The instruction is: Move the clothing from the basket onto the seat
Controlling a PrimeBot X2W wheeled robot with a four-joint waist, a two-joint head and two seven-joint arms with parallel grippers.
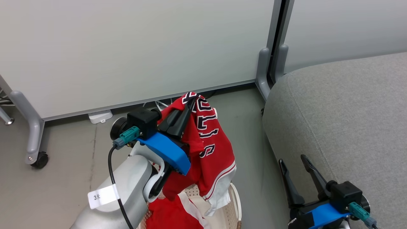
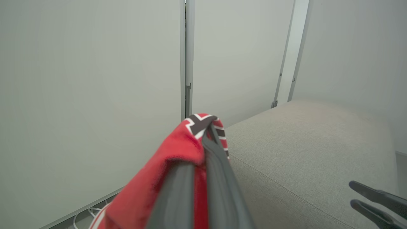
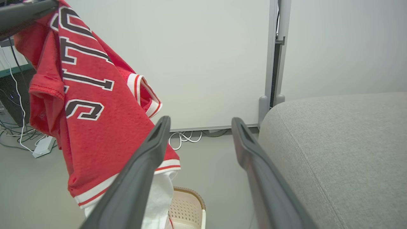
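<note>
My left claw (image 1: 191,98) is clenched on the red jersey (image 1: 213,149), which hangs over the basket (image 1: 237,203). A second red piece (image 1: 171,214) lies in the basket. My right claw (image 1: 292,160) is wide open and empty, near the seat (image 1: 343,121). This is the carrying step. Next, I think, I should grip the jersey with my right claw too.

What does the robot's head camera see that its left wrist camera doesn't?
Head camera: the basket on the floor, a plain red piece inside it, the hanging white hem of the jersey, and a wheel under the wall panel.
Left wrist camera: a close look at the left gripper, its fingers shut on the jersey's lettered fold.
Both: the red jersey, the grey seat and the open right gripper.
</note>
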